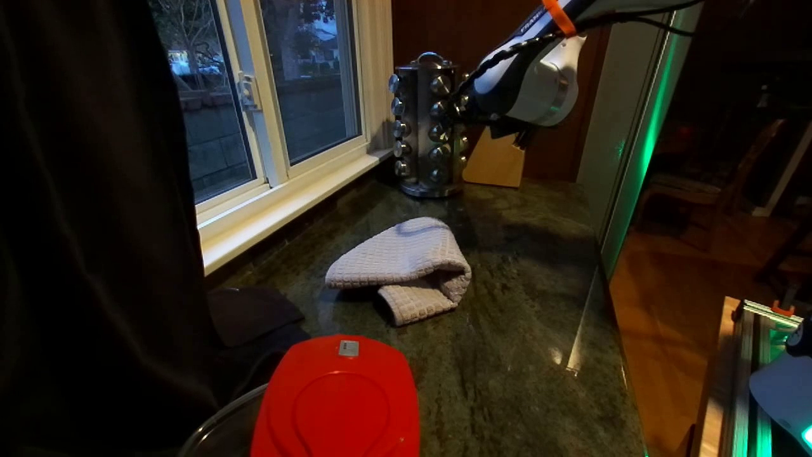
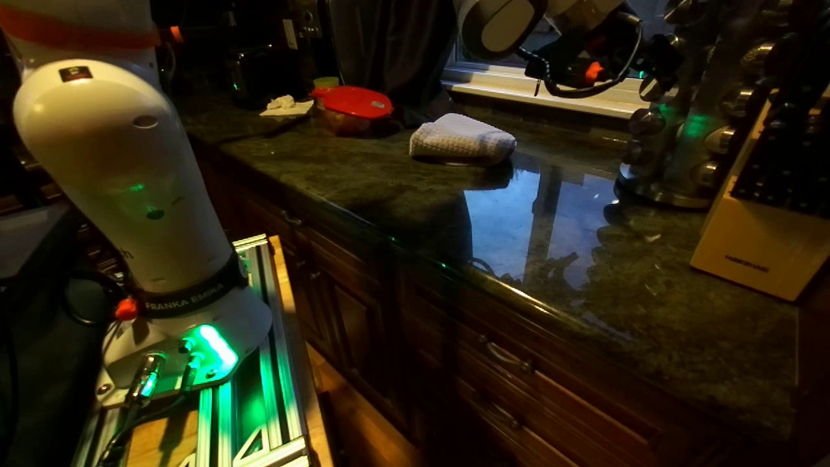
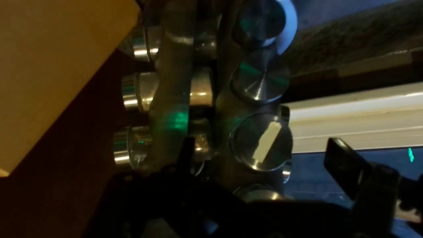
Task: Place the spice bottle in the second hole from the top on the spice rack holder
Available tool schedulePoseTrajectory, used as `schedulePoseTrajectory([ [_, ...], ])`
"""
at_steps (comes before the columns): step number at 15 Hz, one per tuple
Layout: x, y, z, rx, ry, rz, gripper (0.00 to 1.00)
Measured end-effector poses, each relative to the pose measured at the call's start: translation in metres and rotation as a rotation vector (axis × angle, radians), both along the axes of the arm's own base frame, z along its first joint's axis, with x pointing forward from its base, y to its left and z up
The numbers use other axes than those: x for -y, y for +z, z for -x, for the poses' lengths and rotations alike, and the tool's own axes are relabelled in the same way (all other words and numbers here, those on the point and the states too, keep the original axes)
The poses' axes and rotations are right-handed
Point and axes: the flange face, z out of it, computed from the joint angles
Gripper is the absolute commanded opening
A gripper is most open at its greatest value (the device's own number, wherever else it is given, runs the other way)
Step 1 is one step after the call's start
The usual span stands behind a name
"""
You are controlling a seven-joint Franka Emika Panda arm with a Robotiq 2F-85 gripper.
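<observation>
The spice rack holder [image 1: 415,136] is a tall silver tower with rows of round-capped jars at the counter's far end. It also shows in an exterior view [image 2: 688,139] and, upside down, in the wrist view [image 3: 223,132]. A spice bottle whose cap [image 3: 243,138] bears a pale tape strip sits in the rack, cap outward. Another cap [image 3: 256,195], partly hidden by the gripper, lies on the side towards the rack's top. My gripper [image 3: 259,147] is open, its fingers apart on either side of the taped cap. I see no contact. In an exterior view the gripper [image 1: 451,115] is dark against the rack.
A wooden knife block [image 1: 495,162] stands close beside the rack, also in the wrist view [image 3: 59,66]. The window sill [image 3: 357,122] runs along the other side. A folded towel [image 1: 406,254] and a red-lidded container [image 1: 336,400] lie farther along the counter.
</observation>
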Motion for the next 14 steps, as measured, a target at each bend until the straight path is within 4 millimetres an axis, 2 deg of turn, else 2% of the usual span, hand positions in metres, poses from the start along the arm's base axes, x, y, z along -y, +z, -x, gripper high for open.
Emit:
schedulePoseTrajectory([
  [2, 0.001, -0.001, 0.014, -0.081, 0.030, -0.033, 1.00],
  [4, 0.011, -0.010, 0.028, -0.183, 0.056, -0.047, 1.00],
  [6, 0.023, -0.018, 0.036, -0.292, 0.058, -0.047, 1.00],
  [8, 0.027, -0.019, 0.039, -0.390, 0.055, -0.040, 1.00],
  [10, 0.018, -0.006, 0.042, -0.479, 0.056, -0.030, 1.00],
  [14, -0.023, 0.046, 0.065, -0.617, 0.066, -0.036, 1.00],
])
